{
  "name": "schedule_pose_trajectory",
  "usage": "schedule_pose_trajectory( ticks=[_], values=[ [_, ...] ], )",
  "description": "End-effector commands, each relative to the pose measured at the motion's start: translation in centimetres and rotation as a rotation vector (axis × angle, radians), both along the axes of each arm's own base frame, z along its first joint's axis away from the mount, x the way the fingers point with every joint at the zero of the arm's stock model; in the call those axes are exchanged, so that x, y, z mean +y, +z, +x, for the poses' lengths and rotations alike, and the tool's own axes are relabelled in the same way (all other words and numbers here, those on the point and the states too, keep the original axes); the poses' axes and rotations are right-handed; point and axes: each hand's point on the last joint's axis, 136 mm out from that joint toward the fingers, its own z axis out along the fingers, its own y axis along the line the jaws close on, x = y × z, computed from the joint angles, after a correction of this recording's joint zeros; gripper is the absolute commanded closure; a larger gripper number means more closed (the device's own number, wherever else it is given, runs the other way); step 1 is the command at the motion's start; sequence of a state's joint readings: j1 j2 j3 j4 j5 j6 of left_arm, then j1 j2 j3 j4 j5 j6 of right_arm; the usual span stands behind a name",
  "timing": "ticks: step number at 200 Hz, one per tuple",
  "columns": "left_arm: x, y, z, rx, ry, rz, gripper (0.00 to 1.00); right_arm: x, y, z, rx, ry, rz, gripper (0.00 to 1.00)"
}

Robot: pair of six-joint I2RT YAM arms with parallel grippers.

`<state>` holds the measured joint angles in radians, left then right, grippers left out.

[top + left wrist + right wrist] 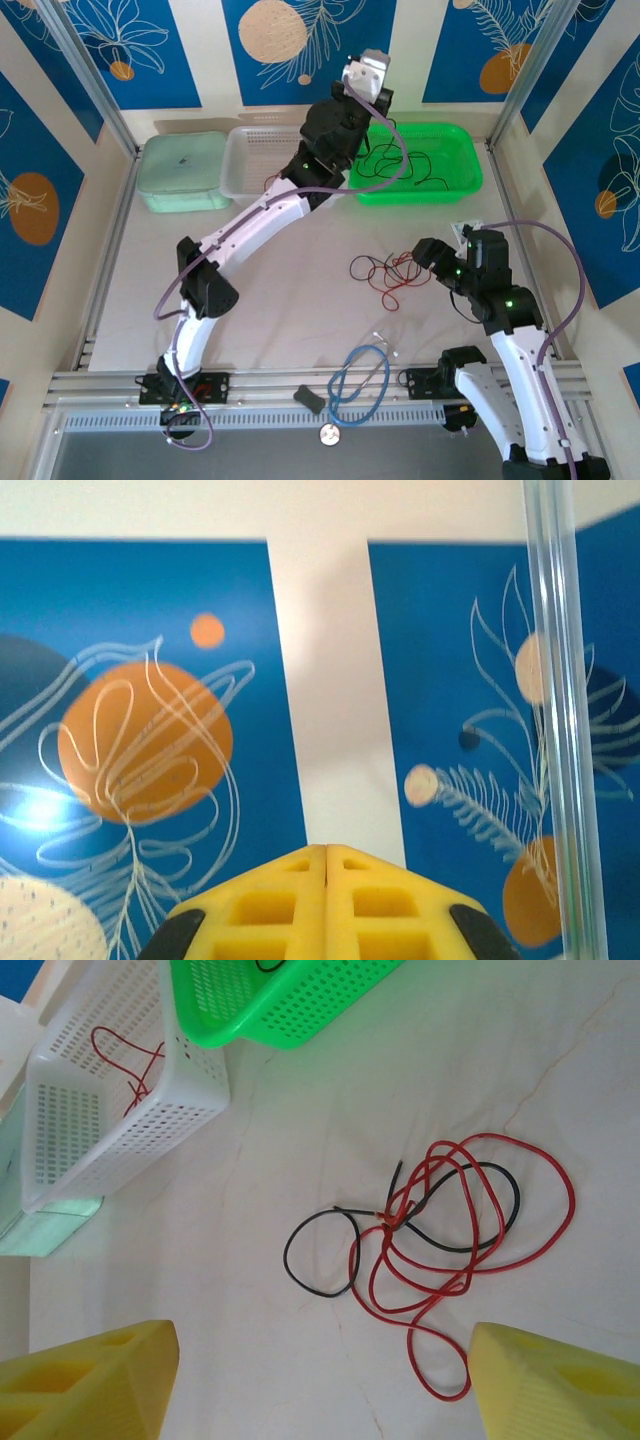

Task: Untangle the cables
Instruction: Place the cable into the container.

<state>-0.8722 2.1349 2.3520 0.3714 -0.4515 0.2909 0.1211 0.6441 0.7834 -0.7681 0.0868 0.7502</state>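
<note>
A tangle of thin red and black cables (440, 1250) lies on the pale table, seen from above as a small knot (385, 272). My right gripper (322, 1360) hovers over it, open, with the tangle just ahead and nothing between the yellow fingers (90, 1385); from above the right gripper (427, 257) sits just right of the tangle. More black cables (410, 160) lie in the green basket (465, 180). A red cable (130, 1060) lies in the white basket (190, 1100). My left gripper (327, 848) is shut on nothing, raised at the back (365, 70) and pointing at the wall.
A pale green lidded box (185, 170) stands left of the white basket (240, 185). A thick blue looped tube (360, 385) lies near the front edge, with a small dark object (310, 398) beside it. The left arm stretches diagonally across the table.
</note>
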Motion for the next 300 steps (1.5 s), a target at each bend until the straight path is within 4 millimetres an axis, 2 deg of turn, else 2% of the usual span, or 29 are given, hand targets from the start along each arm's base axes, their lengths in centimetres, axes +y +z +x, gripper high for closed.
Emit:
schedule_pose_trajectory(
  ticks=[1, 24, 57, 74, 100, 132, 150, 163, 188, 221, 250, 264, 277, 300],
  values=[
    [-0.4, 0.9, 0.6, -0.062, -0.004, -0.021, 1.0, -0.3, -0.9, -0.3, 0.02, 0.0, -0.017, 0.24],
    [-0.8, -1.6, 2.9, -0.104, 0.06, -0.031, 1.0, -0.3, -1.3, -0.3, 0.027, 0.0, -0.002, 0.24],
    [-1.3, -9.2, 8.4, -0.061, 0.149, -0.047, 1.0, 0.2, -2.3, -0.7, 0.057, 0.013, 0.028, 0.24],
    [-2.1, -12.9, 10.3, 0.017, 0.13, -0.048, 1.0, 0.3, -3.0, -1.1, 0.075, 0.013, 0.036, 0.24],
    [-3.5, -16.5, 11.2, 0.085, 0.089, -0.044, 1.0, 0.2, -3.6, -1.4, 0.093, 0.004, 0.033, 0.24],
    [-4.0, -18.4, 11.7, 0.139, 0.083, -0.017, 1.0, 0.2, -3.1, -1.0, 0.079, 0.004, 0.036, 0.25],
    [-4.7, -20.1, 12.1, 0.194, 0.068, 0.035, 1.0, 0.3, -2.8, -0.8, 0.075, 0.004, 0.046, 0.25],
    [-5.3, -21.9, 12.3, 0.246, 0.047, 0.079, 1.0, 0.5, -2.7, -0.7, 0.073, 0.006, 0.052, 0.25],
    [-7.1, -26.5, 12.2, 0.38, -0.037, 0.184, 1.0, 0.6, -2.7, -0.6, 0.08, 0.009, 0.064, 0.26],
    [-8.9, -32.0, 11.0, 0.544, -0.158, 0.305, 0.95, 0.7, -2.8, -0.6, 0.092, 0.008, 0.069, 0.27],
    [-9.6, -35.0, 10.4, 0.62, -0.208, 0.387, 0.88, 0.8, -2.6, -0.5, 0.094, 0.009, 0.073, 0.28],
    [-9.8, -36.1, 10.2, 0.64, -0.221, 0.421, 0.8, 0.9, -2.4, -0.4, 0.092, 0.014, 0.078, 0.28],
    [-9.9, -36.7, 10.1, 0.655, -0.232, 0.443, 0.65, 0.9, -2.4, -0.4, 0.093, 0.014, 0.078, 0.28],
    [-10.0, -36.6, 9.7, 0.664, -0.253, 0.454, 0.32, 0.9, -2.4, -0.4, 0.094, 0.013, 0.079, 0.28]
  ],
)
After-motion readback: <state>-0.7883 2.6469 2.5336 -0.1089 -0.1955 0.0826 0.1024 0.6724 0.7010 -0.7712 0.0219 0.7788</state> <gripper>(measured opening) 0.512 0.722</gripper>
